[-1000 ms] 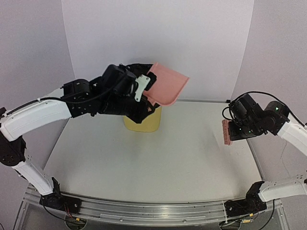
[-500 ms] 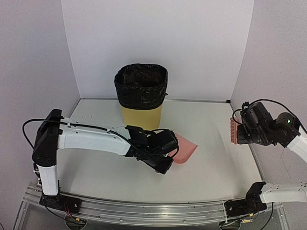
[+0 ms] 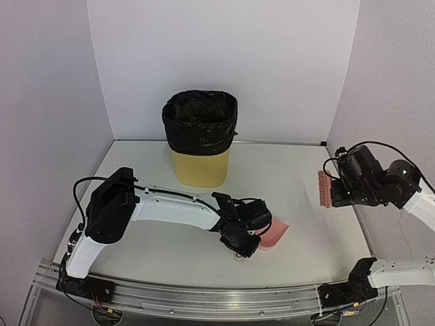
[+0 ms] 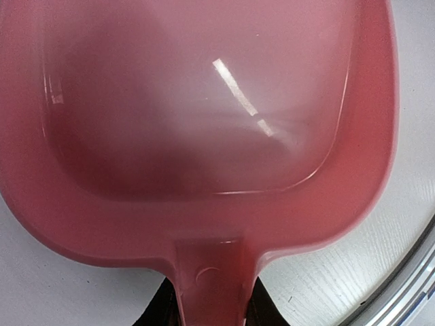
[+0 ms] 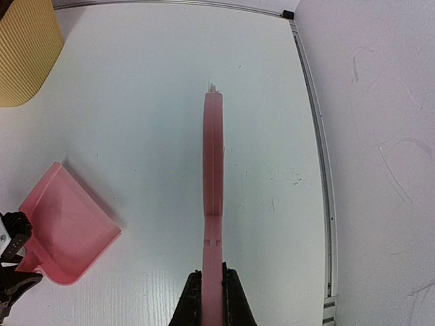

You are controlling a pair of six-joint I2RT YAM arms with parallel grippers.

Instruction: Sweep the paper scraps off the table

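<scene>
Dustpan is back down on the surface, right of centre and close to the front rail. A second ago my left hand held it raised and tipped over the bin. Half a second ago it was already low, nearer the bin. Now it lies further right and nearer my bases. The left hand is clenched on the dustpan handle. Its wrist view shows dark fingers either side of the handle root and a bare bowl with only glare in it.

Brush: my right hand is grasping the handle, with the head held off the surface at the right side. It has shifted only slightly over the last second.

Paper scraps: none visible on the surface in any view, and none in the dustpan. Judgement: the load went into the bin, though I cannot see past the black liner to confirm. The sweeping looks finished or nearly so. Anything left would have to be hidden under my left arm.

Edges and room:
- The dustpan's open lip faces bare white surface towards the brush, so another pass has room.
- The front rail is just beside the left hand, leaving little margin for pulling back.
- The right edge strip and the wall run near the brush, so swings should go leftward.
- The bin stands well apart at the back.
</scene>
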